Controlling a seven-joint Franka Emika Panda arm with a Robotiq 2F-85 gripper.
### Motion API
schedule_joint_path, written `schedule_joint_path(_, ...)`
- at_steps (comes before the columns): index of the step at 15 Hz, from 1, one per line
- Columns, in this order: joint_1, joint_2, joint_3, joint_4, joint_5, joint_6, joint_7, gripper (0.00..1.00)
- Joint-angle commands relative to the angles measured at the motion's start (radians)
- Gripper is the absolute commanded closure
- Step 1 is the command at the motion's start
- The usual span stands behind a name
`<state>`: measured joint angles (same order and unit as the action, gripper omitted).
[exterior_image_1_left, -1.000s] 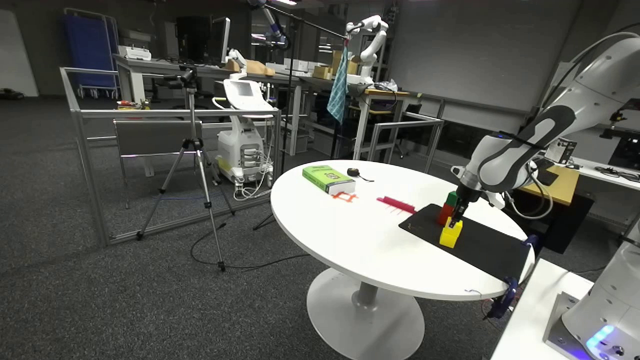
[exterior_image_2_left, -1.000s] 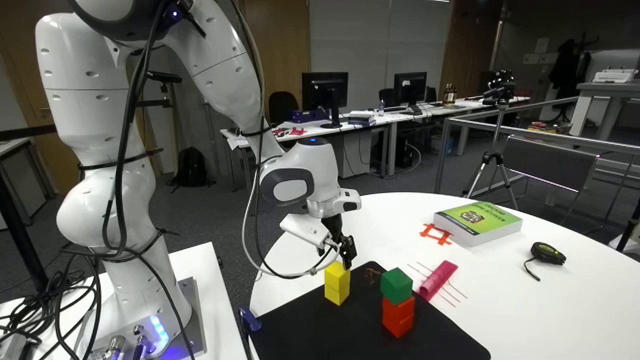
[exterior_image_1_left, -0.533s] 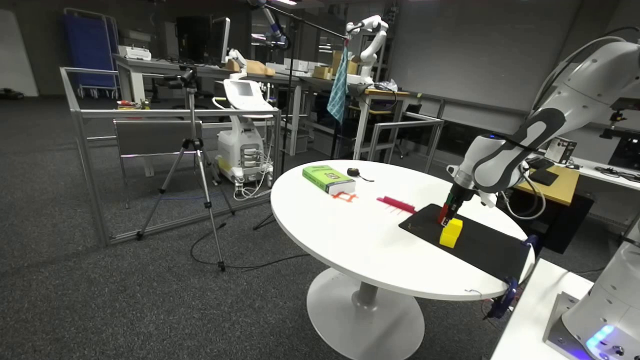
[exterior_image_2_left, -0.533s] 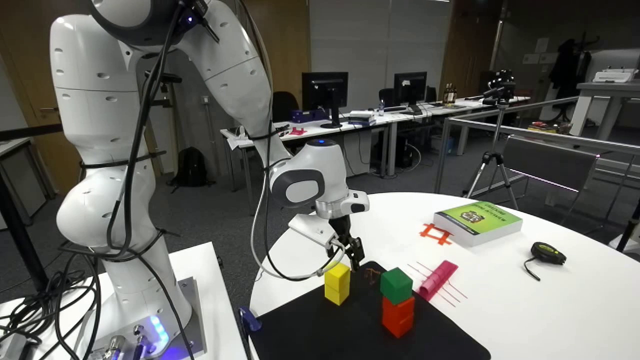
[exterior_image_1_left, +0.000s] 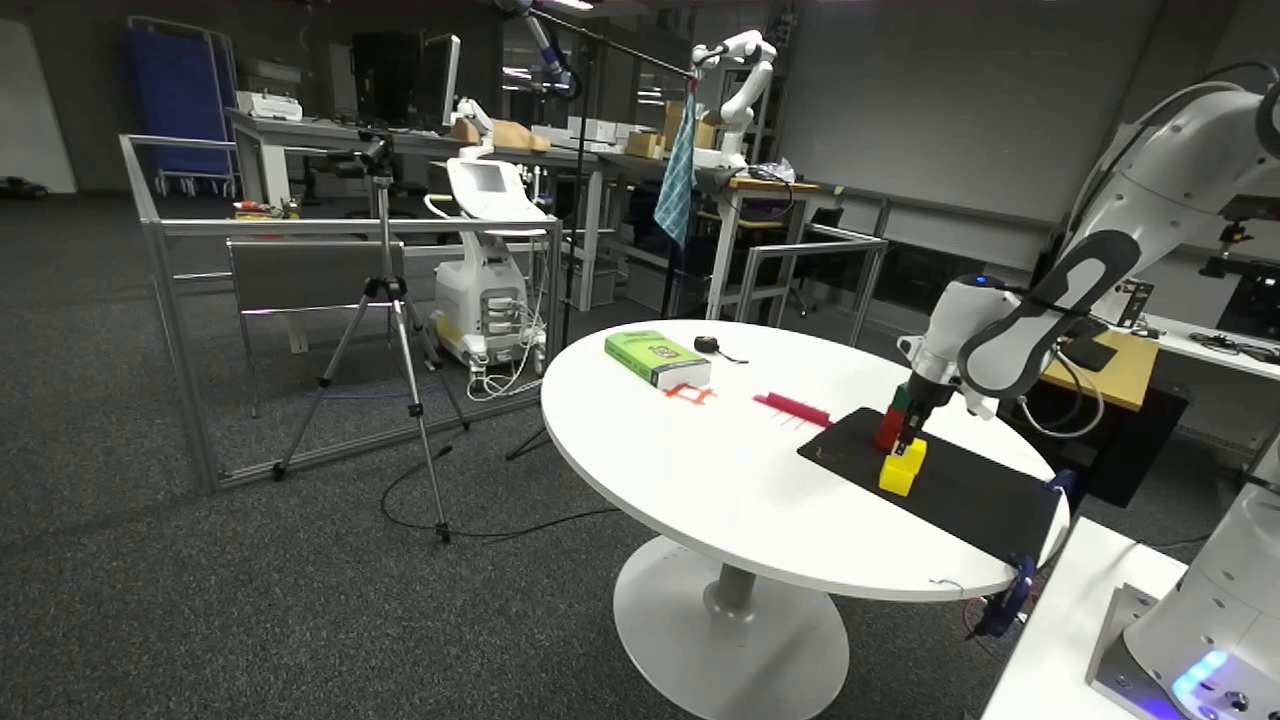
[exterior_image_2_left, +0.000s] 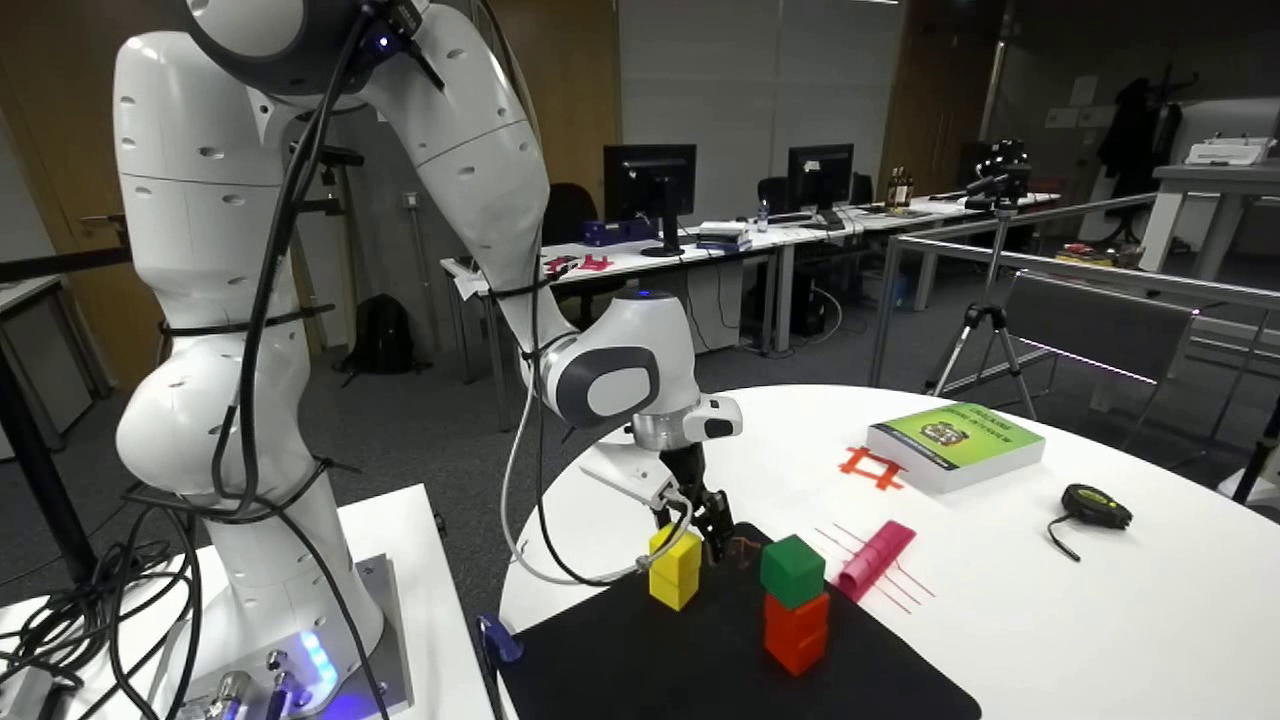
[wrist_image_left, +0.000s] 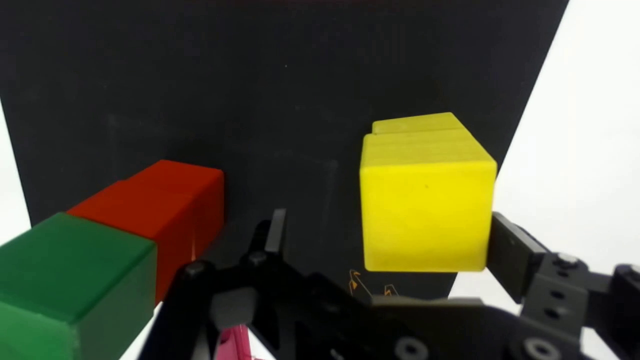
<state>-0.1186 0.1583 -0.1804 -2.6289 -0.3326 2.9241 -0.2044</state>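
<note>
**Black jaws spread wide, yellow stack (wrist_image_left: 427, 200) between them, off-centre**

Gripper (wrist_image_left: 392, 240): opened wide, clasping nothing that I can see. Left-hand finger (wrist_image_left: 276, 232) of the wrist view stands well clear of the yellow, with black mat (wrist_image_left: 310, 125) showing in the gap. Right-hand finger (wrist_image_left: 510, 255) is touching or just beside the block; which of the two, I cannot tell.

Key relation, my judgement: sideways offset. Yellow sits toward the right-hand finger, not midway, and its flat sides look roughly parallel to the pads.

Stack is two cubes, long axis upright, edges slightly out of line. Fingertips look about level with the upper cube (wrist_image_left: 427, 215) in both exterior views; exact depth uncertain.

Next outward: red-and-green tower (exterior_image_2_left: 796, 605), one green block over two red, outside the jaws and past the left-hand finger, apart from the yellow. Both stand on the mat, which lies on the white round table (exterior_image_1_left: 680, 460).

Farther off, on the bare tabletop in an exterior view: pink piece (exterior_image_2_left: 880, 555) just beside the mat, then green-covered book (exterior_image_2_left: 955, 440) and tape measure (exterior_image_2_left: 1097, 507).
</note>
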Motion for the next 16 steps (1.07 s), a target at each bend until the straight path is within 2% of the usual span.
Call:
schedule_joint_path(1,0.026,0.0,-0.03,0.007,-0.064,-0.011,0.057,0.0)
schedule_joint_path(8,0.024,-0.029,-0.034,-0.018,-0.131,-0.078,0.053,0.0)
schedule_joint_path(9,0.021,-0.031,-0.031,-0.021,-0.134,-0.088,0.048,0.25)
schedule_joint_path(10,0.019,-0.031,-0.028,-0.022,-0.134,-0.092,0.044,0.26)
schedule_joint_path(15,0.016,-0.055,-0.026,-0.038,-0.148,-0.079,0.034,0.65)
schedule_joint_path(16,0.011,-0.075,-0.02,-0.043,-0.143,-0.087,0.017,0.67)
